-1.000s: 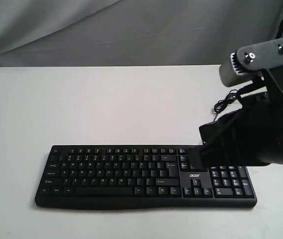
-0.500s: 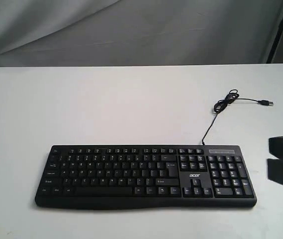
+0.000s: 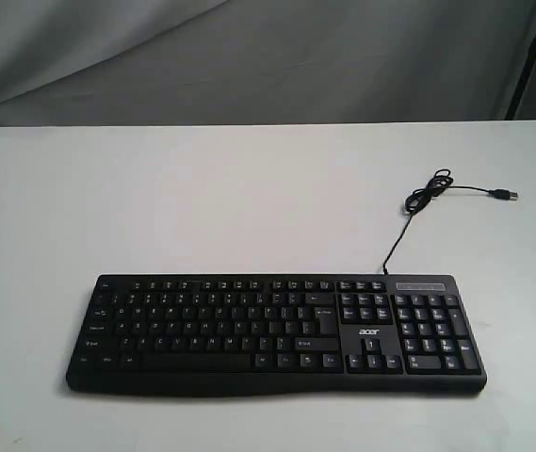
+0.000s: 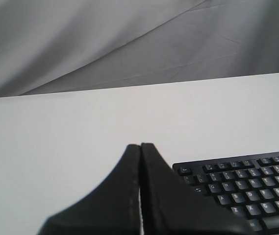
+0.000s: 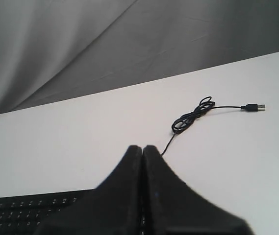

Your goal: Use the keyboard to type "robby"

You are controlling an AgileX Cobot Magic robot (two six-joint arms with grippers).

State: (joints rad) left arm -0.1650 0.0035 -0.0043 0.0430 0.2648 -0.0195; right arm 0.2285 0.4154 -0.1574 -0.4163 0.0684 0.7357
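The black keyboard with white legends and an acer logo lies along the front of the white table. Its thin cable curls away behind the number pad and ends in a USB plug. Neither arm shows in the exterior view. In the left wrist view my left gripper is shut on nothing, held off the keyboard's Esc corner. In the right wrist view my right gripper is also shut and empty, with the keyboard to one side and the cable beyond the tips.
A grey cloth backdrop hangs behind the table's far edge. A dark stand leg shows at the back right corner.
The right arm, which hung over the number pad a second ago, has drawn back to the right and left the exterior view. The keyboard has not shifted.
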